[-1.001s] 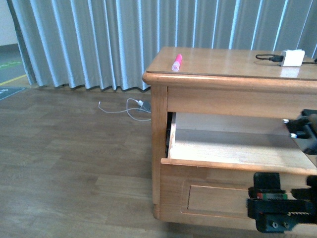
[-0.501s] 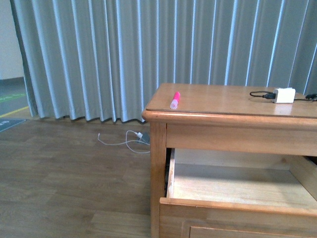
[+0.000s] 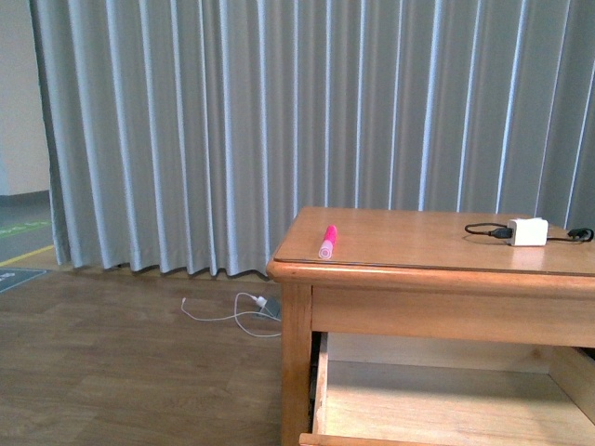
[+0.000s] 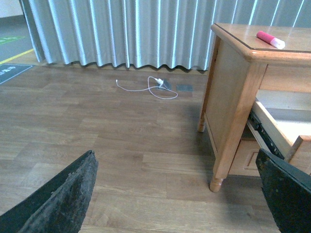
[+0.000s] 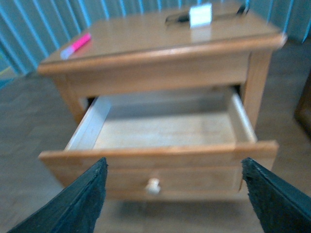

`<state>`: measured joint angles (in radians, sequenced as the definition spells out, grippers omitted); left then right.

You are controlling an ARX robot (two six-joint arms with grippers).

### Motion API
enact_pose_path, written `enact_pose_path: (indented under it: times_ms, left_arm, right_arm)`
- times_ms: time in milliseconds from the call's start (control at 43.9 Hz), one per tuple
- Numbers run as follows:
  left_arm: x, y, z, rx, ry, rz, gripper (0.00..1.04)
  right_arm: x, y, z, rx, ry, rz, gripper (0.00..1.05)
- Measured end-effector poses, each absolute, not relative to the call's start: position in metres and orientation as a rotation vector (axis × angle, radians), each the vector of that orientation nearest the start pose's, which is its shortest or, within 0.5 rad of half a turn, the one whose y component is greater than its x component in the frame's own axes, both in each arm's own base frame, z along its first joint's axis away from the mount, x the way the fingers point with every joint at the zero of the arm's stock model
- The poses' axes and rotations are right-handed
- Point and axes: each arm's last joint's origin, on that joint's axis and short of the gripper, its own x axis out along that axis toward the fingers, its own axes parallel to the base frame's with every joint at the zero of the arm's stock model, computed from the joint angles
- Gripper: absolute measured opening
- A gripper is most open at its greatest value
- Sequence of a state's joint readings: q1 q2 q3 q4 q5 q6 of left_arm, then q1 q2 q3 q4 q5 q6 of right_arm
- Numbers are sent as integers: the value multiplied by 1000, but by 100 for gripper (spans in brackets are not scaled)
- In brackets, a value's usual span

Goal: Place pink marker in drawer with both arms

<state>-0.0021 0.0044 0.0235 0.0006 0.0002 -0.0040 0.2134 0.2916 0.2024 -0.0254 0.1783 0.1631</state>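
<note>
Up ahead of the left jaws, higher than them: the short, bright pink cylindrical marker [image 4: 270, 40] lies flat on the top surface [image 3: 418, 240] of the honey-coloured wooden cabinet, near its left front corner.
Marker's long axis: roughly front to back along the surface, slightly slanted, with the paler cap end towards the robot.
Left jaws [image 4: 175, 204]: spread wide with nothing between them, low over the wooden floor, out beside the cabinet's left flank and well apart from the marker.
Right jaws [image 5: 172, 208]: spread wide and empty, squared up to the front of the wide upper wooden drawer [image 5: 160, 160], whose round white knob [image 5: 153, 185] sits just ahead, between the two fingers.
Marker from the right jaws: far beyond them, past the whole drawer, off towards the left arm's side.
Nearer arm: the left, as I judge it, since the marker lies on its side of the cabinet.
What the pickup turns on: the left jaws would have to rise to the surface and close across the barrel, not along it.
Drawer: pulled out, and the pale interior I can see is bare. It lies below the marker and forward of it.
Elsewhere: a small white charger block [image 3: 528, 231] with a black cable sits at the far right of the surface, well apart from the marker.
</note>
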Motion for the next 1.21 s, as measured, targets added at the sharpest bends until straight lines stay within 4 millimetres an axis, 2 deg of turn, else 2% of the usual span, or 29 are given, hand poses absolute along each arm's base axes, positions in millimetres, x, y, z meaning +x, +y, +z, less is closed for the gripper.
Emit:
enact_pose_path:
  times_ms: [91, 250, 387, 432, 637, 774, 910, 1069, 1206]
  left_arm:
    - [96, 0, 171, -4, -20, -3, 99]
    - [96, 0, 171, -4, -20, -2, 99]
    - [96, 0, 171, -4, -20, -2, 99]
    - [96, 0, 171, -4, -20, -2, 99]
    - [96, 0, 171, -4, -20, -2, 99]
    - [96, 0, 171, -4, -20, -2, 99]
    - [96, 0, 171, -5, -19, 3, 99]
    - [104, -2, 169, -111, 85, 150, 99]
    - [127, -10, 206, -145, 46, 100, 99]
  right_arm:
    - [107, 14, 202, 58, -3, 4, 62]
    - [98, 8, 189, 18, 13, 48, 36]
    - [98, 0, 186, 10, 3, -7, 15]
    - [98, 0, 185, 6, 6, 3, 23]
    - [98, 0, 185, 5, 4, 1, 72]
    - [98, 0, 185, 5, 4, 1, 98]
    - [98, 0, 185, 4, 4, 1, 96]
    - [98, 0, 185, 4, 3, 1, 96]
    - [98, 0, 185, 4, 2, 0, 96]
